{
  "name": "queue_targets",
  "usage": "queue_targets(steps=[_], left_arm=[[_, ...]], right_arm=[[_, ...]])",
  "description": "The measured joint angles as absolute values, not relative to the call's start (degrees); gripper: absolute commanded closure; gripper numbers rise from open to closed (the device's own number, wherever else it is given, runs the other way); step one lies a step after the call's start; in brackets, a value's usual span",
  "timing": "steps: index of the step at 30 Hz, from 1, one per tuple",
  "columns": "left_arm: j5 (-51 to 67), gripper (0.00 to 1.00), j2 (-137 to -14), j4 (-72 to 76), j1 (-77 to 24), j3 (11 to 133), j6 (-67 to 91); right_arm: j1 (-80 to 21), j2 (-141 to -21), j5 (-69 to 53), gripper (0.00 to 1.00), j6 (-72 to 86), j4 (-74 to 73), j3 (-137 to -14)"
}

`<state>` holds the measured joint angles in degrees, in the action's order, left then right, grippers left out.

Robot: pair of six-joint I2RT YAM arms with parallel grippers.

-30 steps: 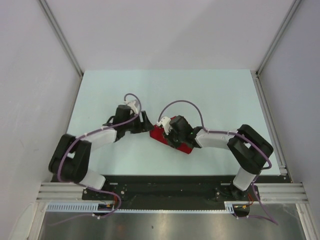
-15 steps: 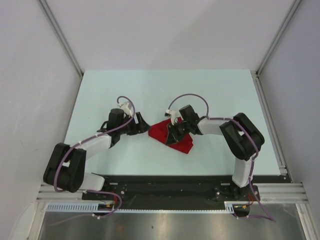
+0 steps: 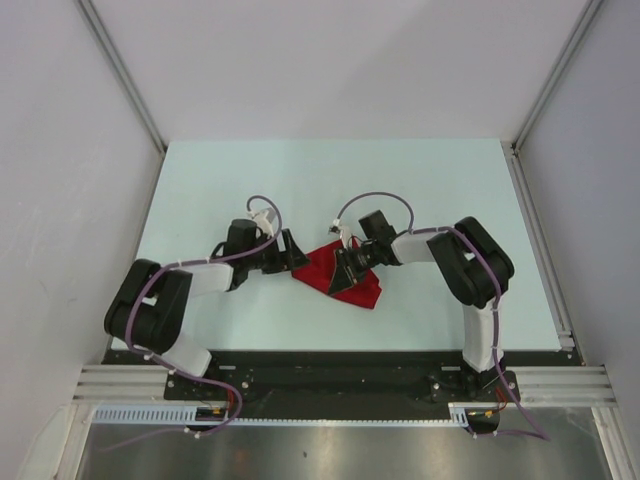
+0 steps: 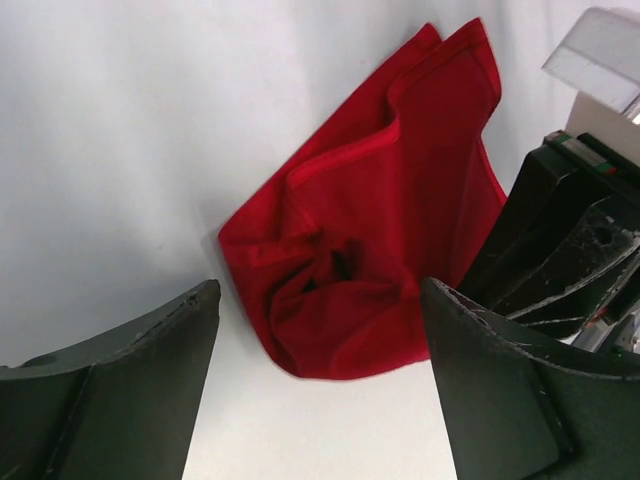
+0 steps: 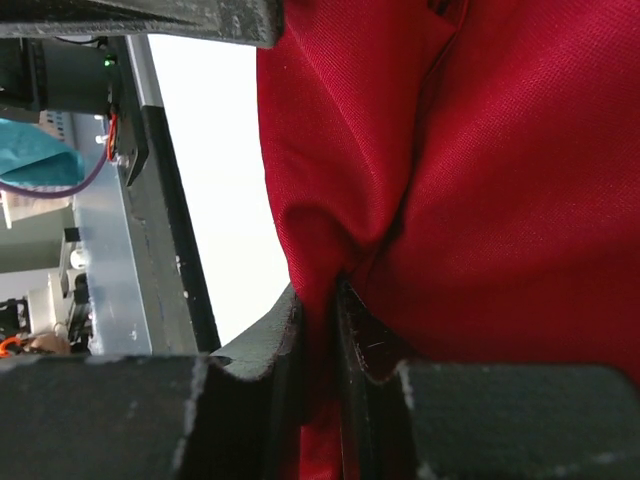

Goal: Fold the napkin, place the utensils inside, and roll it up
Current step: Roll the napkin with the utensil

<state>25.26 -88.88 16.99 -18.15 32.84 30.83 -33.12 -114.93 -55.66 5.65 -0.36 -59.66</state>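
Observation:
The red napkin lies crumpled and partly folded on the table between the two arms. My right gripper is over its middle and is shut on a pinched fold of the cloth, with the jaws pressed together round it. My left gripper is open at the napkin's left edge, low to the table, its jaws standing wide either side of the cloth's near corner. The napkin shows bunched folds in the left wrist view. The orange utensil is not in view.
The pale table is bounded by metal rails at the left and right and by grey walls. The right arm's black gripper body stands close by the napkin in the left wrist view.
The napkin has gone from a compact bundle to a looser, spread shape. My right gripper moved a little left, still on the cloth. My left gripper stayed at the napkin's edge.

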Motion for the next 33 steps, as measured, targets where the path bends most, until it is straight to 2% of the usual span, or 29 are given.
queue_targets(steps=[4, 7, 8, 13, 16, 17, 18, 20, 21, 23, 26, 29, 33], left_arm=[[26.2, 0.15, -90.6, 19.4, -19.2, 33.5, 29.9], [26.3, 0.22, -91.1, 19.9, -20.4, 33.9, 29.2], [26.3, 0.29, -91.2, 19.9, -20.7, 34.0, 28.9], [26.6, 0.47, -91.9, 19.7, -21.4, 34.3, 27.9], [26.6, 0.66, -92.2, 19.6, -21.4, 34.3, 27.7], [26.6, 0.80, -92.4, 19.6, -21.4, 34.3, 27.6], [26.6, 0.87, -92.5, 19.6, -21.4, 34.3, 27.6], [26.6, 1.00, -92.9, 19.5, -21.4, 34.4, 27.3], [26.6, 1.00, -93.2, 19.4, -21.4, 34.6, 27.3], [26.7, 1.00, -93.8, 18.5, -21.5, 35.3, 27.2], [26.4, 1.00, -94.3, 16.1, -21.5, 36.9, 27.1], [25.7, 1.00, -94.5, 13.4, -21.6, 38.3, 27.1], [25.4, 1.00, -94.8, 9.9, -21.6, 40.1, 27.2]], right_arm=[[-33.0, -115.6, -57.1, 0.94, 5.7, -0.3, -59.7], [-32.5, -116.2, -58.2, 0.94, 6.0, 0.0, -59.8], [-32.4, -116.4, -58.7, 0.94, 6.2, 0.1, -59.8], [-31.5, -117.0, -59.9, 0.94, 6.9, 0.3, -59.8], [-31.3, -117.4, -60.5, 0.92, 7.1, 0.3, -59.8], [-31.2, -117.5, -60.7, 0.91, 7.1, 0.3, -59.9], [-31.2, -117.5, -60.8, 0.84, 7.1, 0.3, -59.9], [-31.2, -117.5, -60.8, 0.77, 7.1, 0.2, -59.9], [-31.1, -117.5, -60.8, 0.66, 7.1, 0.1, -60.0], [-31.1, -117.5, -60.8, 0.52, 7.1, -0.9, -60.4], [-31.0, -115.4, -59.1, 0.41, 6.7, -4.0, -61.1], [-30.8, -112.3, -54.2, 0.35, 5.6, -7.3, -61.5], [-31.1, -106.8, -46.5, 0.32, 4.4, -10.0, -61.4]])
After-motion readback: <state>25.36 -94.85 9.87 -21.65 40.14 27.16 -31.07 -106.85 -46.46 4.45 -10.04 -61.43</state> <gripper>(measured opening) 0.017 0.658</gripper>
